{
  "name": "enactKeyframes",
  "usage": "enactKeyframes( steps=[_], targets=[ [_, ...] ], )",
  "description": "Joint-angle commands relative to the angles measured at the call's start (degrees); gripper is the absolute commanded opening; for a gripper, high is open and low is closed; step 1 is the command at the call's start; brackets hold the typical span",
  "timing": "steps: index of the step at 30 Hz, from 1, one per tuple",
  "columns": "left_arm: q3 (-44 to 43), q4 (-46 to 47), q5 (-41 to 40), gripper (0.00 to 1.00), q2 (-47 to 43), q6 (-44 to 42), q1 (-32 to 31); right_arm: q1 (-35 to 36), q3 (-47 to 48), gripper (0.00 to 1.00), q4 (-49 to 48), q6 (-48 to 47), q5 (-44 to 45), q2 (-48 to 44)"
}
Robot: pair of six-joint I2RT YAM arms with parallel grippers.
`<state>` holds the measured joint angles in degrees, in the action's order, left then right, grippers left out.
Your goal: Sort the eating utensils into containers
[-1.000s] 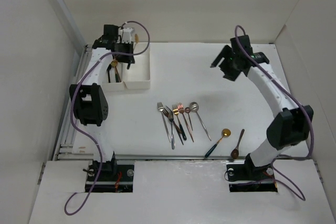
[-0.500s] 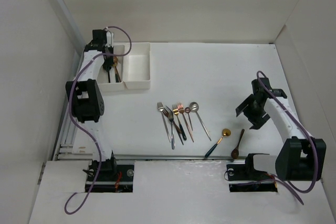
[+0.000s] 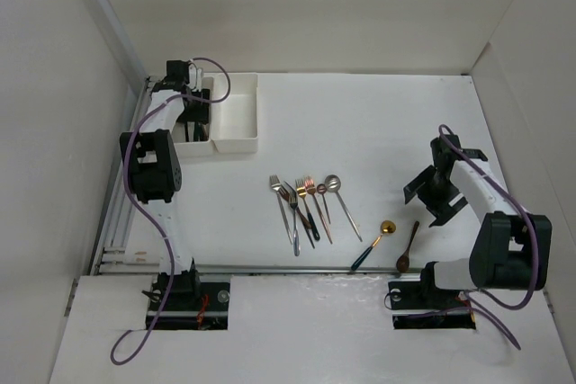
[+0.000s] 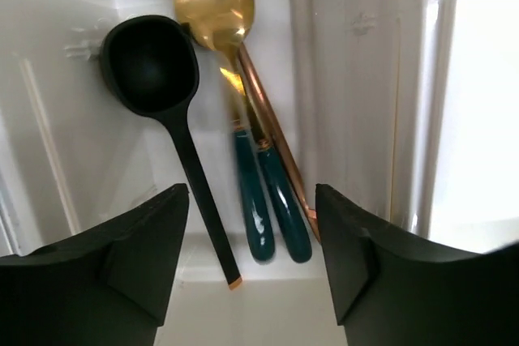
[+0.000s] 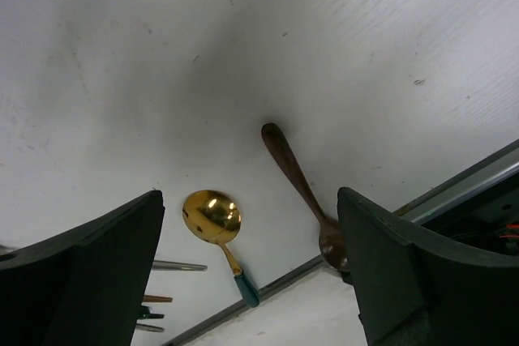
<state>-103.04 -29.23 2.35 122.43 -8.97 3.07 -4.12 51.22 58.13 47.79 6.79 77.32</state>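
Left gripper (image 4: 247, 200) spread, empty, over upper-left bin (image 3: 191, 149) holding 1 black spoon (image 4: 150, 66), 2 teal-handled utensils (image 4: 282, 208). Right gripper (image 5: 250, 196) spread, empty, near copper spoon (image 5: 296, 180).

No readable text, labels, brands or numbers anywhere in views.

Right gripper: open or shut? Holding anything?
Open, empty: the right gripper shows fingers wide apart in its wrist view, copper spoon and gold spoon lying loose on the table.

The right gripper (image 3: 432, 195) has swung in from the far side, so the slim brown copper spoon (image 3: 409, 247) now lies just below its spread fingers. The left gripper (image 3: 186, 94) has shifted leftward, with the outer white rectangular plastic bin (image 3: 192, 148) directly beneath it.
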Motion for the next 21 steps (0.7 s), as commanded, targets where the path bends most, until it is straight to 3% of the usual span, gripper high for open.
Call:
enactKeyframes(
  steps=[1, 6, 18, 20, 21],
  targets=[
    [-2.8, -0.7, 1.7, 0.62, 0.0, 0.2, 0.4, -0.4, 1.4, 0.92, 1.6, 0.2, -2.9, 3.4],
    [-2.2, -0.7, 2.4, 0.63, -3.5, -0.3, 0.9, -0.4, -1.7, 0.86, 1.1, 0.8, -8.8, 4.7],
    [-7.6, -5.2, 8.5, 0.63, -4.0, -0.3, 3.2, -0.4, 0.9, 0.85, 0.6, 3.6, -5.4, 15.0],
    [-8.2, -5.7, 9.1, 0.63, -4.0, -0.3, 3.7, -0.4, 2.9, 0.78, 0.6, 3.6, -2.3, 16.1],
    [-8.8, -5.7, 9.1, 0.63, -4.0, -0.3, 3.7, -0.4, 4.6, 0.69, 1.2, 3.6, 0.4, 16.7]
  ],
)
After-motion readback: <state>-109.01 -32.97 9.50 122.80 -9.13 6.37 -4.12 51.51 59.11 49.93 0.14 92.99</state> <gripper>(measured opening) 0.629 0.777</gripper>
